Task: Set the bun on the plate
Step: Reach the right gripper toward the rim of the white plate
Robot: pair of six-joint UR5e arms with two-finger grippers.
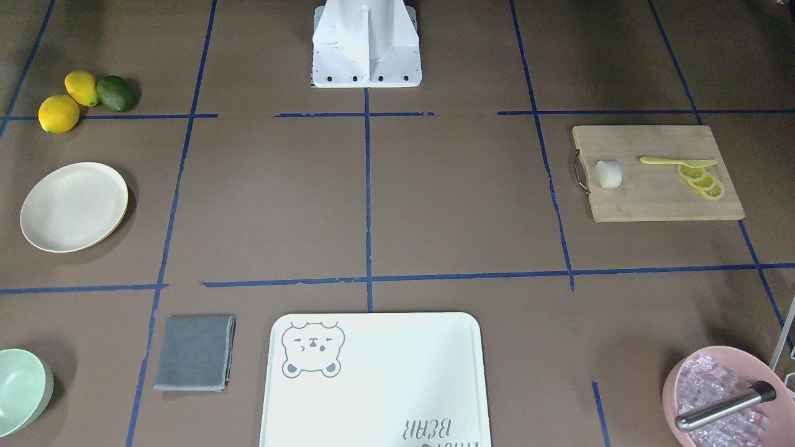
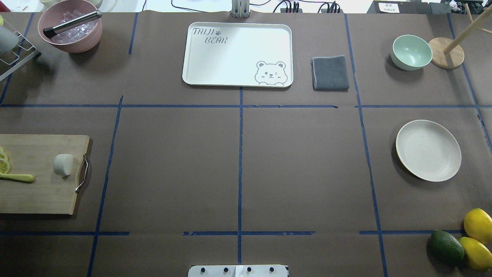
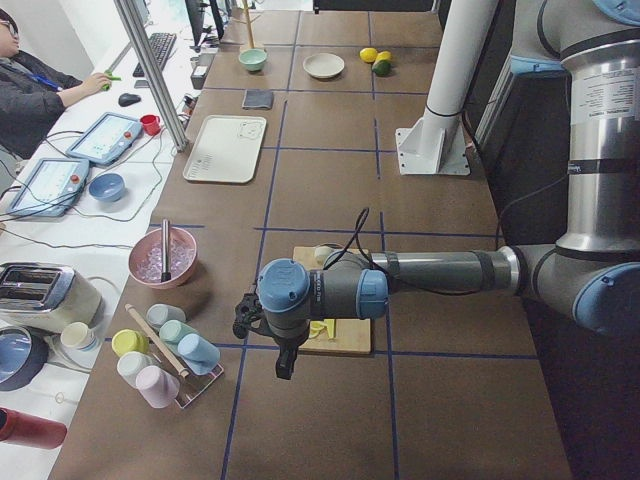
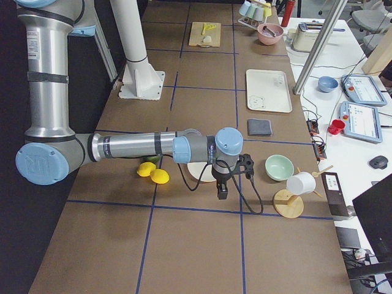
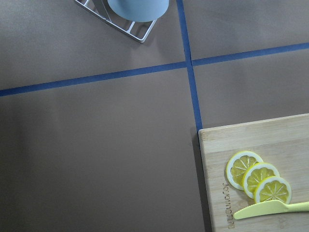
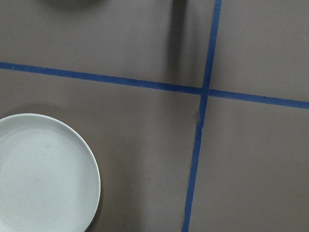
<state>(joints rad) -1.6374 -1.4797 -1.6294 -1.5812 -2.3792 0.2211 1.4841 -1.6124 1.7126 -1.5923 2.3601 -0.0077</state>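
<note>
found the bun (image 2: 63, 164) resting on the cutting board (image 2: 38, 192), well apart from the plate (image 2: 428, 150); could not judge left claw (image 3: 240, 318) or right claw (image 4: 247, 164) apart or together.

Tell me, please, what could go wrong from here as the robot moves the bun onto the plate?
1. The bun sits on the cutting board at the robot's far left, the plate at its far right; a long carry or hand-over could drop it.
2. The bun seems to lie on its side near the board's metal handle; a poor grasp might roll it off.
</note>
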